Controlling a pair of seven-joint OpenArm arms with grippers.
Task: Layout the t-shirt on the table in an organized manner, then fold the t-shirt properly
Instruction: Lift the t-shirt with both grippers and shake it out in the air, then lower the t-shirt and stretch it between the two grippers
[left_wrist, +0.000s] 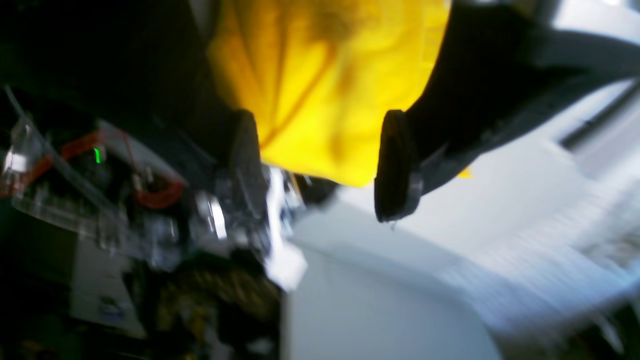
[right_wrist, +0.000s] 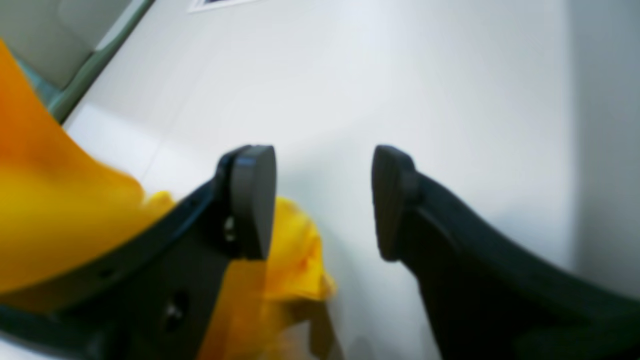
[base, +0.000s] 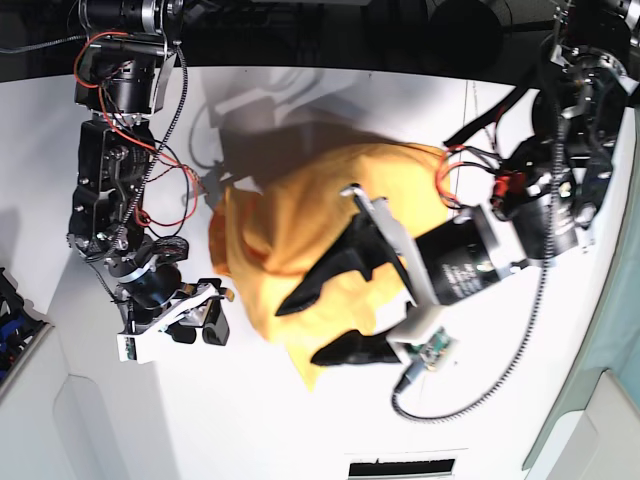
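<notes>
Step in hand, judged: layout phase, not yet folding. Shirt was bunched, so next grasps should go for two clear edges (hem corners or shoulders), one per arm, then pull apart evenly and lower flat. Avoid pinching double layers mid-body; that would only drag the heap.

Table (base: 300, 420): white, matte, large; bare surface all round the cloth.

T-shirt (base: 290, 225): orange-yellow, crumpled in a loose mound near table centre, folds and creases throughout, no sleeve or collar clearly readable. One pointed end reached toward the near edge. Not spread flat.

Left gripper (base: 315, 325): over the shirt's near part, jaws wide apart. Left wrist view blurred, but yellow cloth showed behind the gap, nothing pinched between the pads. Holding nothing, as far as visible.

Right gripper (base: 200, 325): just beside the shirt's edge, over bare table. Jaws parted approx. halfway to wide, gap empty; cloth lay beside and under one finger (right_wrist: 252, 200), not gripped.
</notes>
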